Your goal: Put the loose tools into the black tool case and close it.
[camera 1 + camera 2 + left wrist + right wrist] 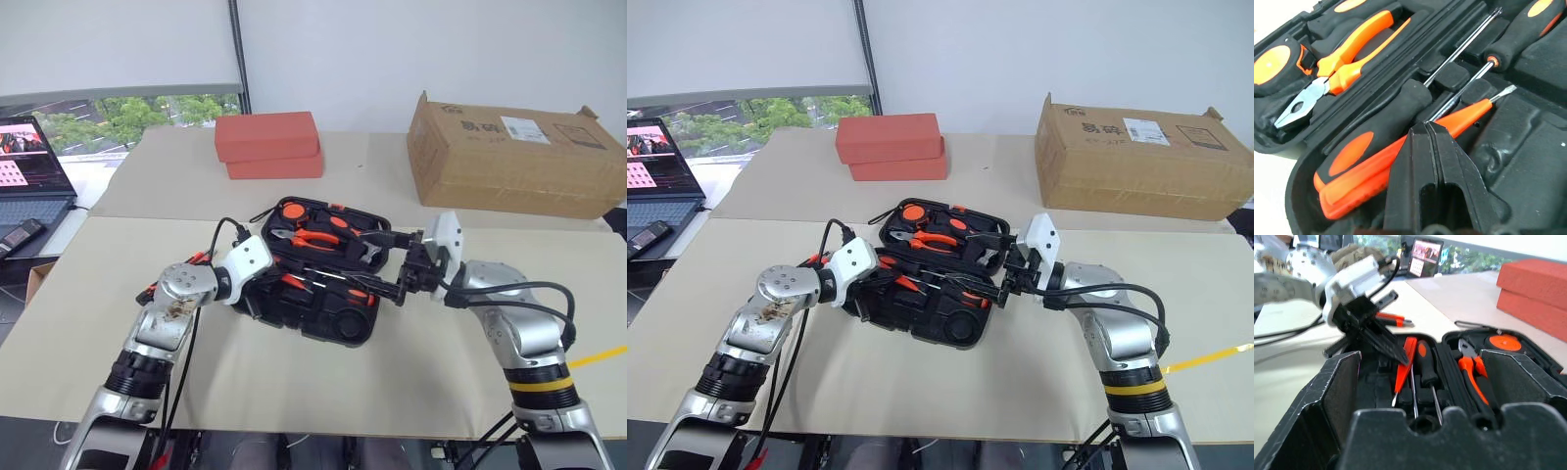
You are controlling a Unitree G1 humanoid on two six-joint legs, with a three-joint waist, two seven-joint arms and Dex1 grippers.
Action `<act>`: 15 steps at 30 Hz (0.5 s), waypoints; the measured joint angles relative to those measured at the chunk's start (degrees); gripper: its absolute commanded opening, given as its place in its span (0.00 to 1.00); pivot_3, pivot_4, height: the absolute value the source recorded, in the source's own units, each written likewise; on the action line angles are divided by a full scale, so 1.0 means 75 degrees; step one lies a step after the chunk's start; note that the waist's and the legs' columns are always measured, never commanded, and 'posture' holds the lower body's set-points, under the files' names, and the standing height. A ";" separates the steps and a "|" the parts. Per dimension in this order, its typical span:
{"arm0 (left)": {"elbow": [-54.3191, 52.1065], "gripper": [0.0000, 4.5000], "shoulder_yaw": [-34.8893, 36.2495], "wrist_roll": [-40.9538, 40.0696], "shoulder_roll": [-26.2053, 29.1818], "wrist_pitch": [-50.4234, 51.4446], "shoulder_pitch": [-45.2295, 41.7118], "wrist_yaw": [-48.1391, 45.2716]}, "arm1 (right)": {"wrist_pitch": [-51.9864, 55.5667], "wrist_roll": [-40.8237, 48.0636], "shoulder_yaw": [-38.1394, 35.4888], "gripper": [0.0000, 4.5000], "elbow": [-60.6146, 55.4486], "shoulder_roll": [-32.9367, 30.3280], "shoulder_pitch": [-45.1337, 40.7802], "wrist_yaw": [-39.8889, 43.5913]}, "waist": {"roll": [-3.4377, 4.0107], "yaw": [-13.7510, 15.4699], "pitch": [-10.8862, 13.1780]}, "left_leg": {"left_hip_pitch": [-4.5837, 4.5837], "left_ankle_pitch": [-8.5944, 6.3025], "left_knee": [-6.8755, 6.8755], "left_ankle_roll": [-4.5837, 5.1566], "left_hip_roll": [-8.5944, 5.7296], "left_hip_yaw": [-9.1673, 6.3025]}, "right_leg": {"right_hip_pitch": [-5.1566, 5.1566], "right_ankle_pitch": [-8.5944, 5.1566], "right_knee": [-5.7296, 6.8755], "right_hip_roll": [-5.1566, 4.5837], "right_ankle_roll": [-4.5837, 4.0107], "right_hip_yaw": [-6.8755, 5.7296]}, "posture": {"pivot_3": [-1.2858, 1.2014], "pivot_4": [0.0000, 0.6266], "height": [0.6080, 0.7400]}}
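The left end effector [1382,343] is poking down into the open black tool case [345,323], its two fingers [1437,161] clenched together with nothing between them. Its tips are resting just over a thin orange tester pen [1396,164] that is lying in a slot of the case, with a screwdriver [1383,132] with a black-and-orange handle lying right beside the pen. A second screwdriver [1513,36] is sitting in the next slot, its shaft running alongside.

Further in, orange-handled pliers [1334,73] are lying in their own slot, and a round black-and-orange tool [1276,66] is sitting at the far corner of the case.

The right end effector [397,284] is reaching in level from the opposite side, its fingers spread wide at the case's right edge; whether they are gripping the shell cannot be told.

In the right wrist view, the near wall of the case [1449,440] is rising in front, and another black-and-orange tool [1393,319] is lying loose on the worktop [294,382] beyond the case, behind the left end effector.

The case is lying open at the middle of the cardboard-covered worktop, between the two arms. Two stacked red boxes [269,145] are standing well behind it, a brown cardboard box [514,157] is sitting at the back right, and a laptop [29,171] is standing open off to the left.
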 measured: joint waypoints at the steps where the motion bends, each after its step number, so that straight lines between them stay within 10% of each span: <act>1: -0.0022 0.01 0.0022 -0.0095 -0.0003 0.0132 -0.0005 0.0013 | 0.0000 -0.0025 0.0002 1.00 0.0000 -0.0050 0.0008 0.0026 | 0.0000 0.0001 0.0000 | 0.0000 -0.0003 0.0000 0.0005 0.0000 0.0000 | 0.0000 0.0000 0.0000 0.0000 0.0000 0.0000 | 0.52 0.24 0.78; 15: 0.0954 0.01 -0.1038 -0.0149 0.1240 0.0466 -0.1828 -0.1484 | -0.0001 -0.0044 0.0201 1.00 0.0036 0.0084 -0.0001 0.0002 | 0.0000 0.0017 0.0000 | -0.0007 0.0008 -0.0001 -0.0013 -0.0003 0.0009 | -0.0010 -0.0001 -0.0002 0.0007 0.0001 0.0004 | 0.52 0.24 0.78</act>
